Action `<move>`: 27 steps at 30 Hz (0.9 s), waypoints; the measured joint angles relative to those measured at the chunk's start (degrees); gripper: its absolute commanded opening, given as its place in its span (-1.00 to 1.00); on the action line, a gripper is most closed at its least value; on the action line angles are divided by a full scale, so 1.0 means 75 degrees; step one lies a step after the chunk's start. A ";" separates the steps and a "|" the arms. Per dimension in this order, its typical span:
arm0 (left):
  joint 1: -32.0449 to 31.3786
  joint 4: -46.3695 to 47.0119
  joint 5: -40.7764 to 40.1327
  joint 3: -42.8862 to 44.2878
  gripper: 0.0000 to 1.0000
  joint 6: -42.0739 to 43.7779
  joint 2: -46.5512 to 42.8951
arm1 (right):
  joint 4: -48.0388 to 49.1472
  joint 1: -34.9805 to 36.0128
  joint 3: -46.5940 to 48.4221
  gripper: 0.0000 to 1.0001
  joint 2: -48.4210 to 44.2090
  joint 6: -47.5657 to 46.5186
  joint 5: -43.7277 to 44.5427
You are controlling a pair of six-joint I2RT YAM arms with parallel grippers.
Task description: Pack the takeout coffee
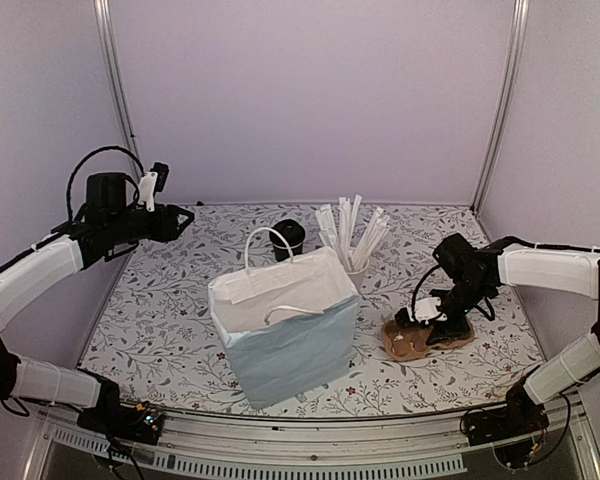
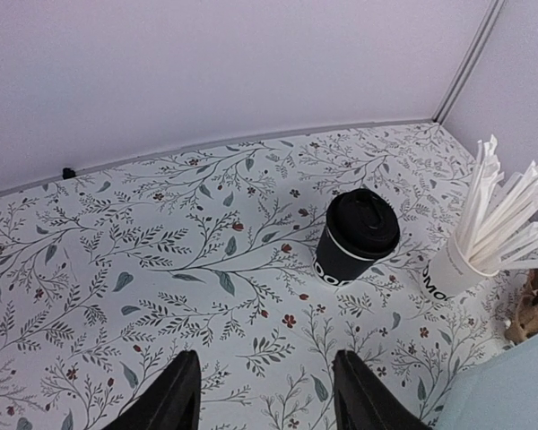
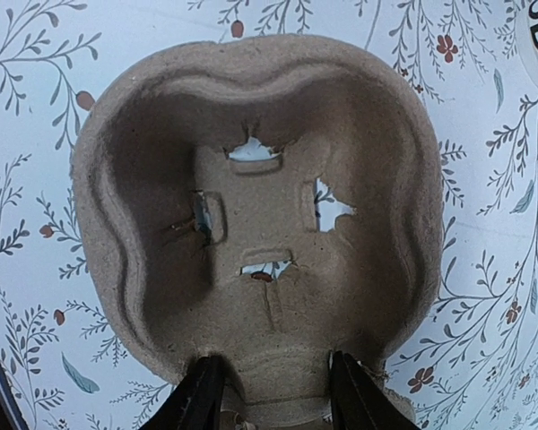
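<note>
The takeout coffee [image 1: 288, 238] [image 2: 359, 237], a small black cup with a black lid, stands at the back of the table behind the bag. My left gripper [image 1: 185, 218] [image 2: 265, 358] hovers high at the left, open and holding nothing, well short of the cup. My right gripper [image 1: 435, 325] [image 3: 269, 363] is down at the right on a brown cardboard cup carrier [image 1: 410, 340] [image 3: 269, 179]. Its fingers [image 3: 202, 394] press both sides of the carrier's near ridge, and the carrier lies on the table.
A light blue paper bag [image 1: 285, 320] [image 2: 493, 385] with handles stands open in the middle front. A white cup of wrapped sticks [image 1: 357, 262] [image 2: 453, 269] stands just right of the coffee. The enclosure's walls and metal posts close in the back and sides.
</note>
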 measured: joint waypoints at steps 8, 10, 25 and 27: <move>-0.0009 0.0000 0.0023 0.0000 0.04 0.0009 0.0000 | -0.0003 0.0058 0.0070 -0.25 0.0099 0.0096 -0.0128; -0.0015 0.0000 0.0026 0.0000 0.04 0.0012 0.0000 | -0.0012 0.0067 0.0102 -0.28 0.0128 0.0146 -0.0184; -0.0029 -0.0064 0.0096 0.0070 0.03 0.0026 0.0012 | -0.1425 0.0099 0.1743 -0.31 -0.0682 0.0481 -0.1064; -0.0029 -0.0067 0.0096 0.0070 0.02 0.0026 0.0023 | -0.1478 0.0099 0.1938 -0.33 -0.0851 0.0519 -0.1227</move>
